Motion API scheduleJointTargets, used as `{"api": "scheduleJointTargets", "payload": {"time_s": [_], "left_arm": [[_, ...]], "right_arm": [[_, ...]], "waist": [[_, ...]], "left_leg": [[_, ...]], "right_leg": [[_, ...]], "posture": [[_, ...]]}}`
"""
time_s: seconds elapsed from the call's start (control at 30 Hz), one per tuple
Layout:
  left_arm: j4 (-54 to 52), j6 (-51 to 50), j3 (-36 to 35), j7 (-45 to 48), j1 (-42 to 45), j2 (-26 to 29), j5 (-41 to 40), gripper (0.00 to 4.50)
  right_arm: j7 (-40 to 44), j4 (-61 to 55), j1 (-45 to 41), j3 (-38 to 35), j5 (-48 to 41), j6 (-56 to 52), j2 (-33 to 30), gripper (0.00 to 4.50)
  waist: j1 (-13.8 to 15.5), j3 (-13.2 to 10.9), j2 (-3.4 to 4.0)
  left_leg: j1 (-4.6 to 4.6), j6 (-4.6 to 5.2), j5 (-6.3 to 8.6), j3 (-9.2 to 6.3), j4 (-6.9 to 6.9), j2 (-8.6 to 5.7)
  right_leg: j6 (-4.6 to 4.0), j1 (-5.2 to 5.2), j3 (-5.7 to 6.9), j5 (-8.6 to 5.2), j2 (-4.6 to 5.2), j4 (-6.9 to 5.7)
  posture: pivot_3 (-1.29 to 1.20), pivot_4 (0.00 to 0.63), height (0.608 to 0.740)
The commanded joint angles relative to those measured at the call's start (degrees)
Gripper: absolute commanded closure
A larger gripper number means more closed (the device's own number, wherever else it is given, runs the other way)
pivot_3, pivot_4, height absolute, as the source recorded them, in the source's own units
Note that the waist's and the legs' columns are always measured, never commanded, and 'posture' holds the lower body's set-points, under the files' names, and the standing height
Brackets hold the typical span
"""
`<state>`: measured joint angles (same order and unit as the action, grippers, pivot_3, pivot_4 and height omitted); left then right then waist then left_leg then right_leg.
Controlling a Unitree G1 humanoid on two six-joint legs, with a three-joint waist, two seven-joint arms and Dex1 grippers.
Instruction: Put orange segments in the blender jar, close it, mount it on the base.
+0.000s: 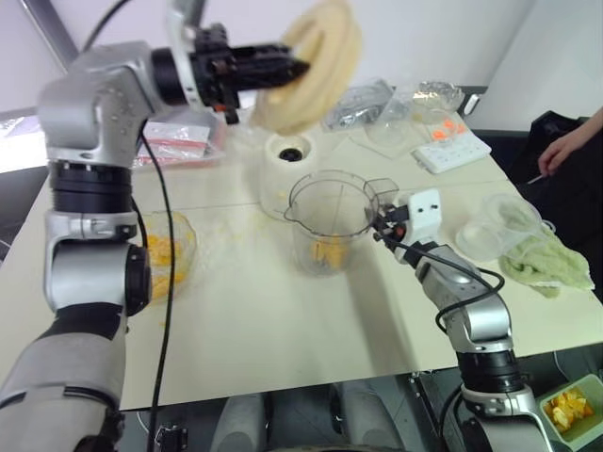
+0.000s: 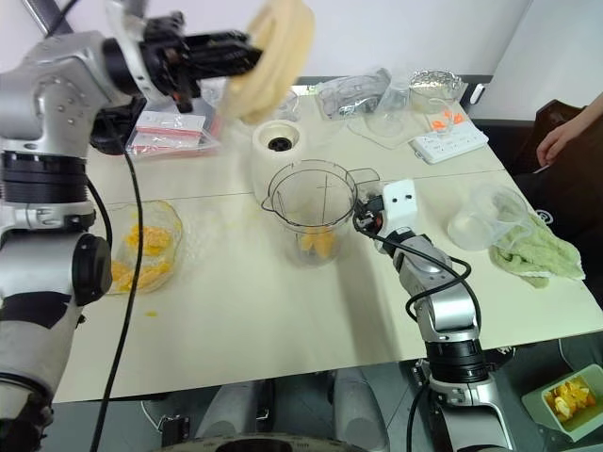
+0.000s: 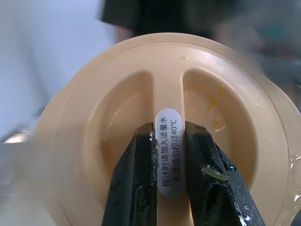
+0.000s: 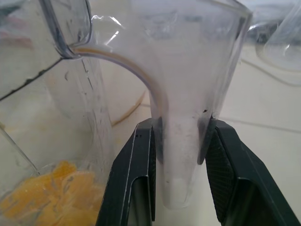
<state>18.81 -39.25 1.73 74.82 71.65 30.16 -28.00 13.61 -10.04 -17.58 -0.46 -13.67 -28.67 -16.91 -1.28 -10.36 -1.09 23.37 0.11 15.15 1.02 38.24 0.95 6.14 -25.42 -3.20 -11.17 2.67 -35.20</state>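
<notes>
The clear blender jar stands upright mid-table with orange segments lying at its bottom. My right gripper is shut on the jar's side handle, one finger on each side. The cream-white base sits just behind the jar, its dark socket facing up. High over the back of the table, my left gripper is shut on the centre ridge of a round cream lid, which is held on edge. More orange segments fill a clear bowl at the left.
A frosted cup and a green cloth lie to the right of the jar. A white power strip and clear bags sit at the back. A person's hand shows at the far right. A green tray holds fruit pieces below the table's edge.
</notes>
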Motion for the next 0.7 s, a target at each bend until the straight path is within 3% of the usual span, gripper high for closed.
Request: {"api": "scheduleJointTargets", "payload": {"time_s": [0.03,0.33,0.7], "left_arm": [[-2.3,2.2,4.2,4.0,-1.6,1.1,1.9,4.26],[-0.4,8.9,10.4,7.5,-6.0,1.3,7.7,4.26],[11.7,18.6,14.6,8.9,-4.4,-5.9,15.0,4.26]], "right_arm": [[-0.8,-5.0,-0.5,0.1,0.3,0.3,1.1,3.64],[-1.9,-8.5,1.4,1.2,1.3,-1.5,3.4,3.64],[-0.8,-14.1,2.3,1.7,-0.2,-5.9,4.1,3.64]], "waist": [[-0.4,0.0,0.01],[-1.2,0.0,0.01],[-0.9,0.0,0.0]], "left_leg": [[-0.01,0.0,0.0,0.0,-0.01,0.0],[-0.01,0.0,0.0,-0.03,-0.01,0.01],[0.01,0.01,0.0,-0.02,0.02,0.0]], "right_leg": [[0.0,0.0,0.0,0.0,-0.01,-0.01],[-0.03,-0.01,-0.01,-0.02,-0.02,-0.04],[-0.17,0.01,0.0,-0.1,-0.01,-0.01]], "posture": [[0.0,0.15,0.74],[0.0,0.15,0.74],[0.0,0.15,0.74]]}}
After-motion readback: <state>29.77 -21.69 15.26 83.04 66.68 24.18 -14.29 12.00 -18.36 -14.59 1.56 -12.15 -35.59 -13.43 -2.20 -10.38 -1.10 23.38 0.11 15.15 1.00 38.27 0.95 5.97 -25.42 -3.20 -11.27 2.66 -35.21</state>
